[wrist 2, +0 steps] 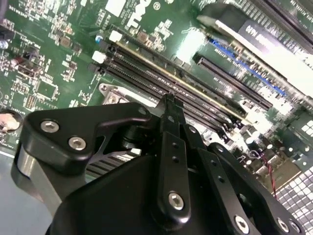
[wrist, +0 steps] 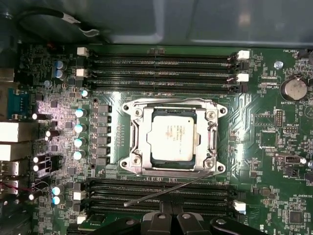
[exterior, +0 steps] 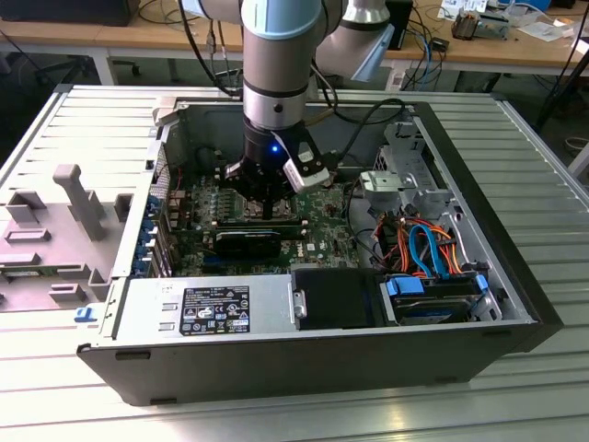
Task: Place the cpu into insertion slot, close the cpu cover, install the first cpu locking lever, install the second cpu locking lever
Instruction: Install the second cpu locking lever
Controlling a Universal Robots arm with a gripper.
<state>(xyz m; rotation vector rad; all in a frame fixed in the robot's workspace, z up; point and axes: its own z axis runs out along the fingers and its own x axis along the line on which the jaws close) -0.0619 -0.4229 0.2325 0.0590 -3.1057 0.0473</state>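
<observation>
– Where did the gripper [exterior: 265,204] stand, and how were its jaws?
– Low over the green board [wrist: 254,122] inside the open computer case [exterior: 304,364], jaws closed on nothing.
– And the cpu [wrist: 173,135]?
– Seated in the insertion slot [wrist: 135,125], cpu cover [wrist: 168,105] down around it, one thin lever [wrist: 166,192] sticking out loose.
</observation>
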